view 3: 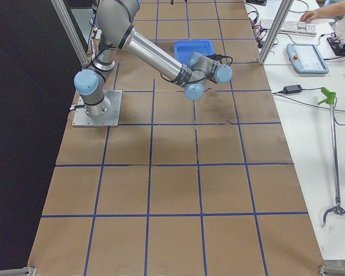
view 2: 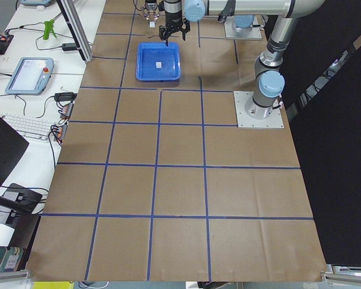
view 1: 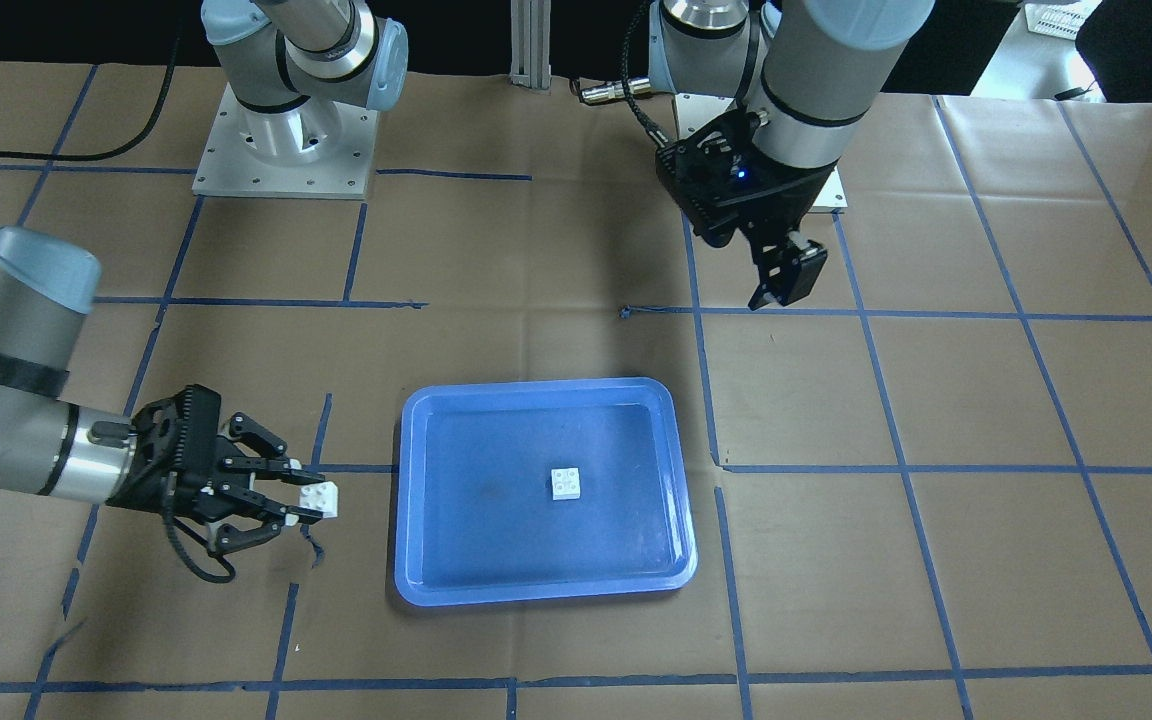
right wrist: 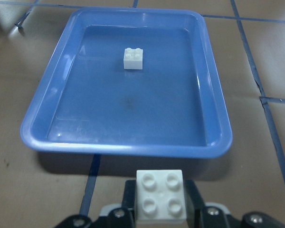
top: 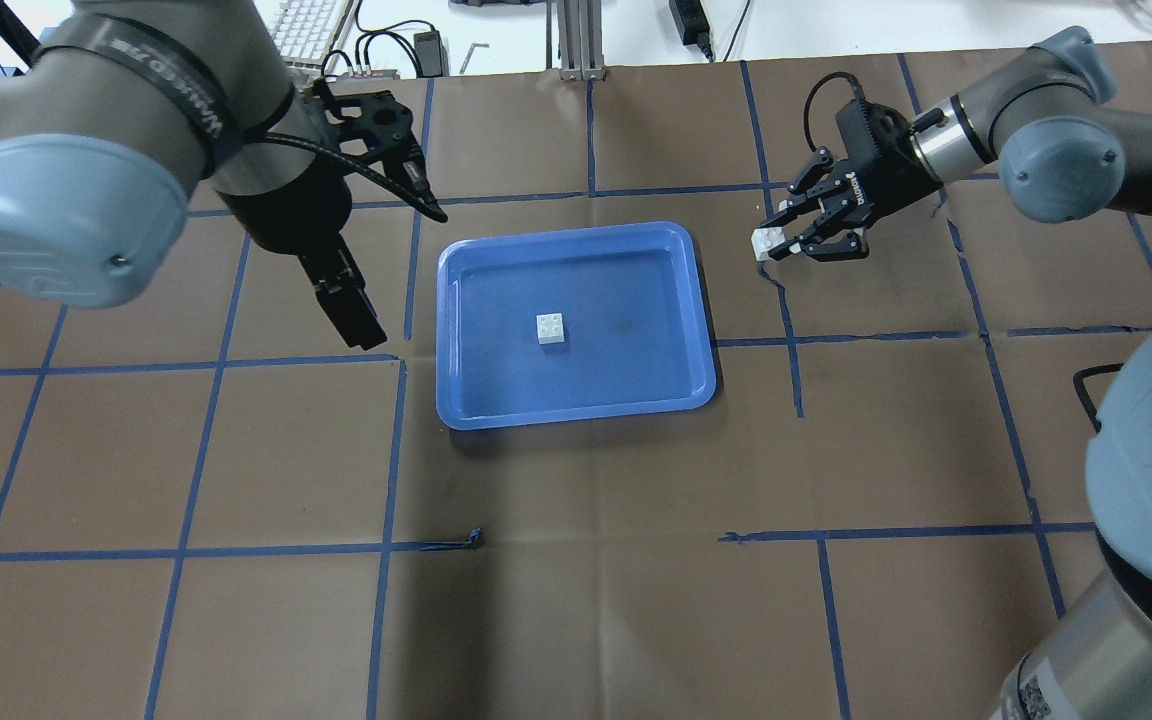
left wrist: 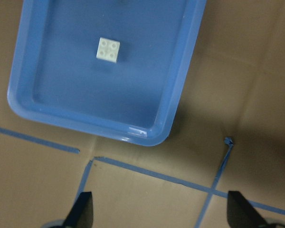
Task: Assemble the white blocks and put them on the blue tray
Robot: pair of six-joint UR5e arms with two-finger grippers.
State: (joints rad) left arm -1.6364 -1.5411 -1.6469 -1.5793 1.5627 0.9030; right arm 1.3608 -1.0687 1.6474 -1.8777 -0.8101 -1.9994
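Observation:
The blue tray (view 1: 536, 388) lies mid-table; it also shows in the overhead view (top: 576, 232). One white block (view 1: 565, 484) sits studs up near its middle, also seen in the overhead view (top: 552, 328), the left wrist view (left wrist: 108, 50) and the right wrist view (right wrist: 133, 58). My right gripper (view 1: 308, 500) is shut on the second white block (top: 765, 241), held just outside the tray's short side, studs showing in the right wrist view (right wrist: 160, 195). My left gripper (top: 348, 305) is open and empty, above the table off the tray's other short side; its fingertips (left wrist: 83, 211) stand wide apart.
The table is covered in brown paper (top: 586, 600) with a grid of blue tape. The arm base plates (view 1: 281, 150) stand at the robot's side. A curled bit of tape (top: 476, 538) lies in front of the tray. A keyboard (top: 311, 25) and cables lie past the far edge.

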